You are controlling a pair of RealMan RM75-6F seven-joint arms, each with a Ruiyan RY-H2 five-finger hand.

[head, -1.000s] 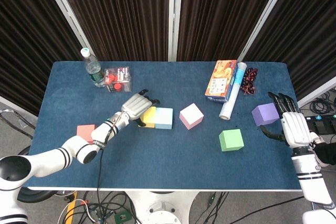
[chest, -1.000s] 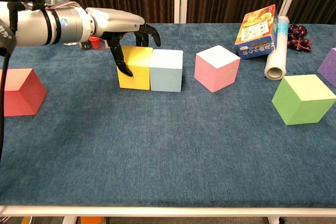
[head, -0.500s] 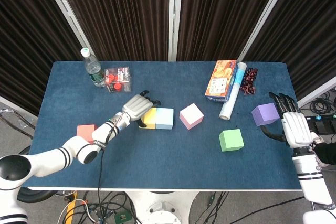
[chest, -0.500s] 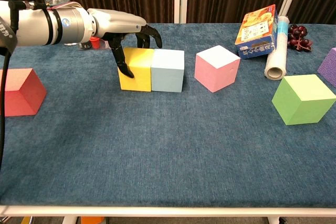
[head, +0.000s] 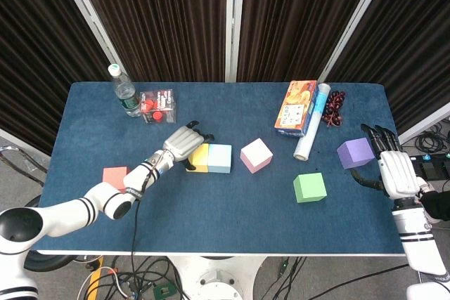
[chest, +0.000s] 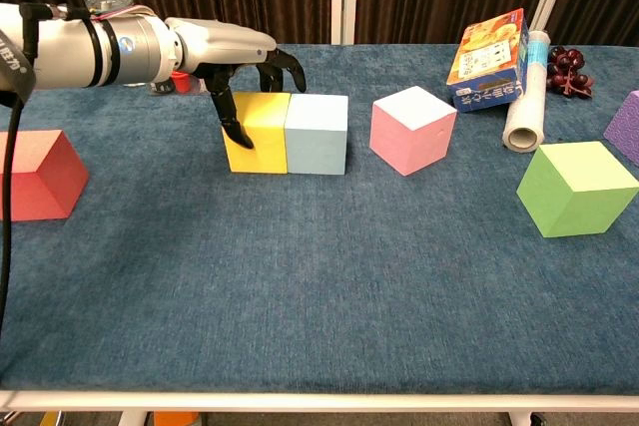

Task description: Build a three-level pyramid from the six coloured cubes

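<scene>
My left hand (head: 183,142) (chest: 225,47) grips the yellow cube (head: 200,157) (chest: 257,132), with the thumb on its front left face and the fingers curled over its far edge. The yellow cube stands flush against the light blue cube (head: 220,158) (chest: 317,134) on the table. To their right the pink cube (head: 256,155) (chest: 412,130) sits alone, turned at an angle. The green cube (head: 309,187) (chest: 576,188) lies nearer the front right. The red cube (head: 114,176) (chest: 35,174) is at the far left. My right hand (head: 390,170) is open just right of the purple cube (head: 355,152) (chest: 629,127).
Along the back stand a water bottle (head: 124,91), a clear packet of red items (head: 157,105), a snack box (head: 296,108) (chest: 489,47), a white roll (head: 312,131) (chest: 525,97) and dark grapes (head: 333,108). The blue table (head: 211,223) is bare in front of the cubes.
The left hand nudged the yellow and light blue cubes slightly right, then back left. The right hand has barely moved.
</scene>
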